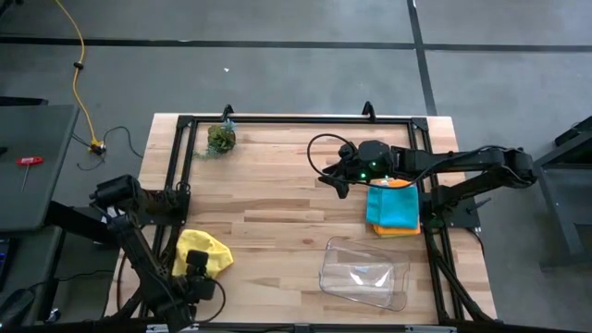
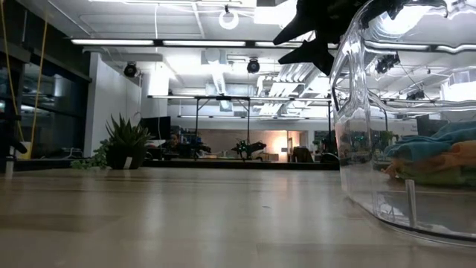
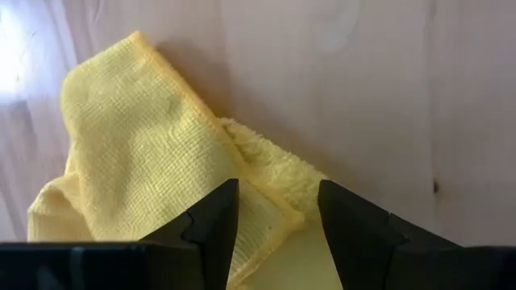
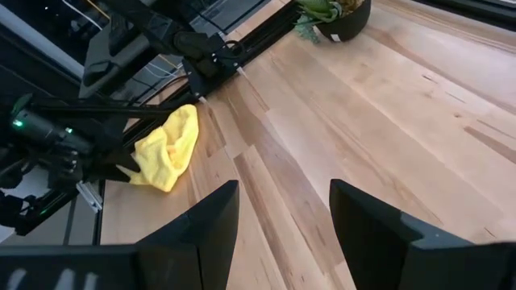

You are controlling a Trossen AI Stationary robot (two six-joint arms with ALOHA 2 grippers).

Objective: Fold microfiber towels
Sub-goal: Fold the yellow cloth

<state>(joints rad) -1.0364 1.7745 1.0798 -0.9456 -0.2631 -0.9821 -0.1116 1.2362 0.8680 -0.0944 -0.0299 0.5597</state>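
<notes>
Lying crumpled, yellow towel (image 1: 203,252), no clear axis

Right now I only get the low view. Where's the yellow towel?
Observer: The yellow towel lies crumpled at the table's left edge.
Operator: Is an arm near it?
Observer: Yes. The left gripper is right over it, fingers apart astride one corner.
Operator: And the other arm?
Observer: The right gripper hangs open beside the teal towel, on the far right.
</notes>
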